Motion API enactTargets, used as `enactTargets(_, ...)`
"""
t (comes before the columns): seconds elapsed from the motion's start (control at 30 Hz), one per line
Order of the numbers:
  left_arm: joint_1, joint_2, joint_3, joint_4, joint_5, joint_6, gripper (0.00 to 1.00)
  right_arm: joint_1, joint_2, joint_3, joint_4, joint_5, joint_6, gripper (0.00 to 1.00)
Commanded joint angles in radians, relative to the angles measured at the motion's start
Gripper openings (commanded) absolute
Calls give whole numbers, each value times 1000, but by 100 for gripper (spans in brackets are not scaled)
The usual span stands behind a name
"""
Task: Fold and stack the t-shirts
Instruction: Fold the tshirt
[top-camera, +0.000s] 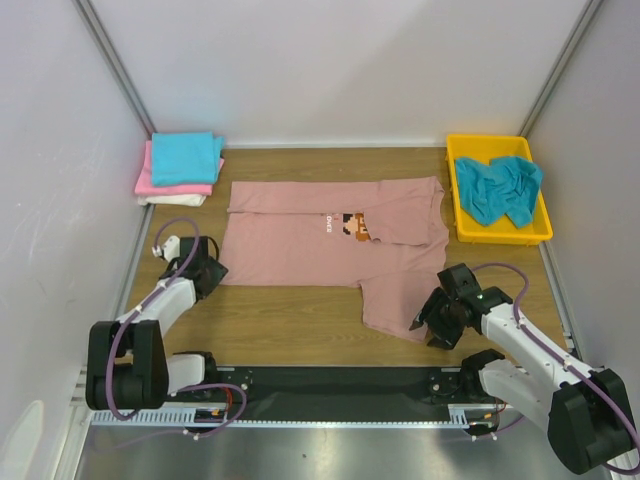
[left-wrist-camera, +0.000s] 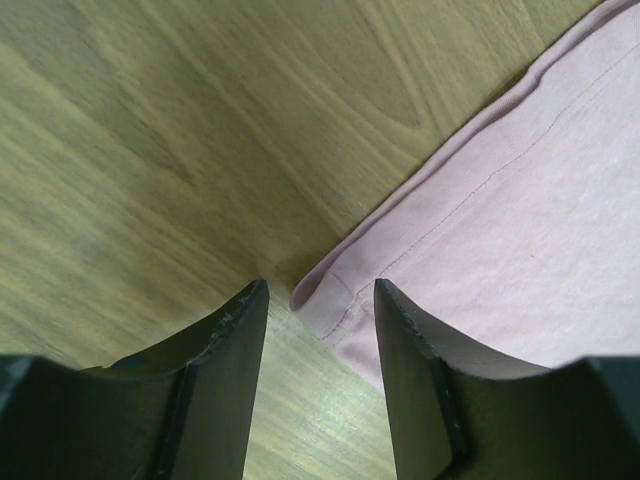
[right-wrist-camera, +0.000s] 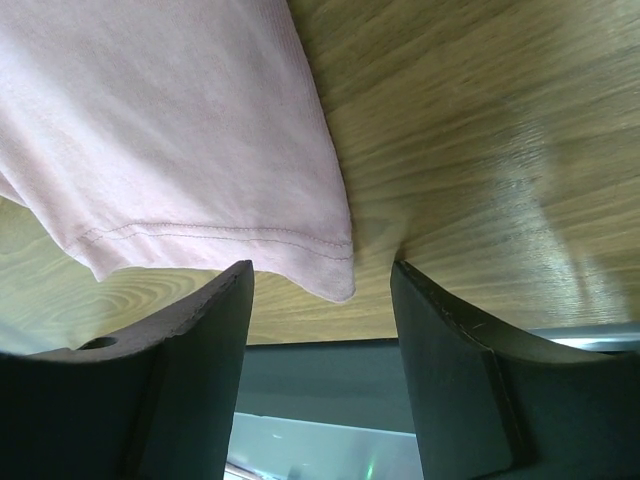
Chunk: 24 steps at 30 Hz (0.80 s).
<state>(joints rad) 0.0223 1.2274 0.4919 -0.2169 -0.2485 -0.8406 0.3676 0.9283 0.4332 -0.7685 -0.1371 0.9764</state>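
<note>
A dusty-pink t-shirt (top-camera: 320, 245) with a small pixel print lies spread across the middle of the wooden table, one flap reaching toward the front right. My left gripper (top-camera: 212, 271) stands open at its near-left corner; in the left wrist view that hemmed corner (left-wrist-camera: 325, 290) sits between the fingertips of the left gripper (left-wrist-camera: 321, 286), unpinched. At the flap's near corner my right gripper (top-camera: 426, 318) is open too; in the right wrist view the shirt (right-wrist-camera: 180, 120) ends in a corner hanging between the tips of the right gripper (right-wrist-camera: 322, 268).
Folded shirts are stacked at the back left: teal (top-camera: 186, 157) over bright pink (top-camera: 165, 186) over white (top-camera: 172, 200). A yellow tray (top-camera: 497, 148) at the back right holds a crumpled teal shirt (top-camera: 497, 188). A black rail (top-camera: 340, 380) runs along the near edge.
</note>
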Motion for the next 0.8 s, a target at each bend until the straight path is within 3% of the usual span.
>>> enactTargets(0.0, 8, -22, -18, -53, 20, -31, 54, 8, -6, 29, -21, 24, 15, 63)
enactTargets(0.2, 8, -8, -38, -18, 26, -35, 50, 5, 9, 38, -11, 19, 1, 63)
enactTargets(0.77, 8, 46, -44, 1, 25, -51, 9, 45, -46, 30, -14, 27, 37, 63)
